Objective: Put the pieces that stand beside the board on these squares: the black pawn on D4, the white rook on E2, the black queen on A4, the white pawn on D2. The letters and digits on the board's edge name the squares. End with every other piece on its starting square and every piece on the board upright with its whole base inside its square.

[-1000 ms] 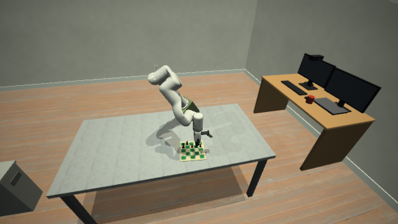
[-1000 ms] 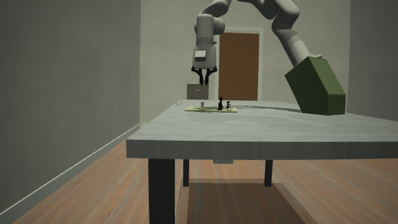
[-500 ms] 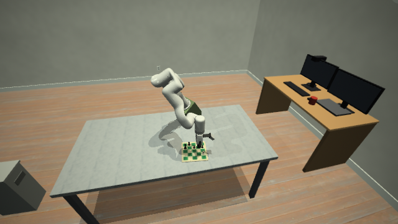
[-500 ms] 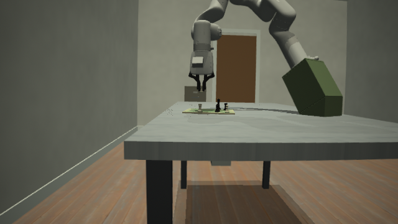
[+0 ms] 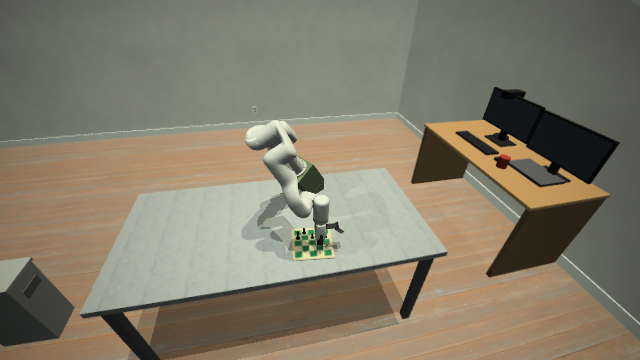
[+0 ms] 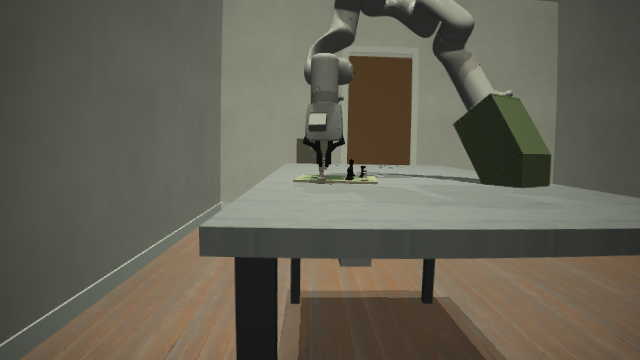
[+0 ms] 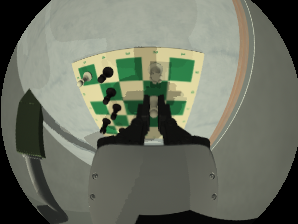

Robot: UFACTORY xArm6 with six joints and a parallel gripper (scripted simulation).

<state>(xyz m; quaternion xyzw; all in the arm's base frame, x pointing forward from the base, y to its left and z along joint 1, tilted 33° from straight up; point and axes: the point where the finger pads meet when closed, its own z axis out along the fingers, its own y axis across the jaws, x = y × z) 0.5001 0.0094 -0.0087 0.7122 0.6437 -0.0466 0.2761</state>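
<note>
The small green-and-cream chessboard (image 5: 313, 244) lies near the table's front edge and also shows in the exterior view (image 6: 335, 178) and in the wrist view (image 7: 136, 90). My gripper (image 7: 153, 102) points straight down over the board and is shut on a small white piece, seemingly the white pawn (image 7: 152, 104). The pawn is low at the board's surface (image 6: 321, 175); I cannot tell if it touches. Another pale piece, seemingly the white rook (image 7: 156, 72), stands one square ahead of the fingers. Several black pieces (image 7: 109, 96) stand on the board's left part, also seen from the side (image 6: 350, 170).
The arm's green base block (image 6: 502, 142) stands on the table behind the board. The table's front edge (image 5: 300, 280) runs just past the board. A desk with monitors (image 5: 510, 165) stands far to the right, and a grey box (image 5: 30, 300) sits on the floor at the left.
</note>
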